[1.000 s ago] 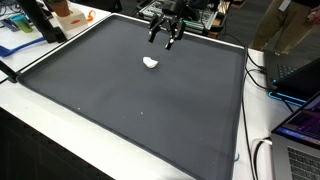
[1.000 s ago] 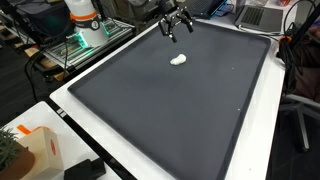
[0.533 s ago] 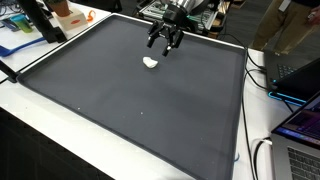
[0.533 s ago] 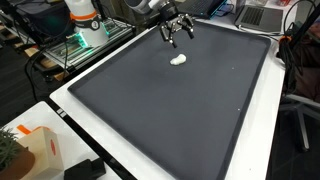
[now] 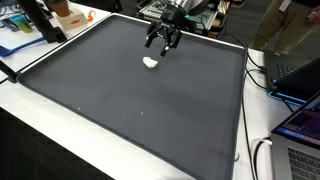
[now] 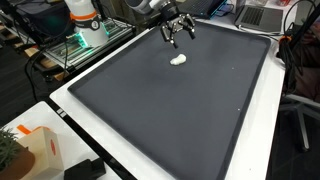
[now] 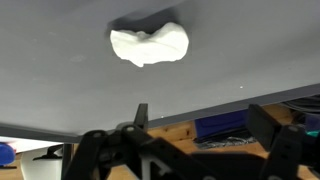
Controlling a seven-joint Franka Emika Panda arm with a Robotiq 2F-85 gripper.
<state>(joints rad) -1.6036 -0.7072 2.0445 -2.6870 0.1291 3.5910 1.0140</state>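
Dark mat (image 5: 140,105), white lump (image 5: 151,63) near tool (image 5: 161,46)

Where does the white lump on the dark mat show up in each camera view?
In an exterior view: the white lump is upper middle, just below and left of the hand.
In an exterior view: the white lump is upper middle, just below the hand.
Wrist view: the white lump is top centre, above the hand.
Shared landmark: the open hand over the dark mat.
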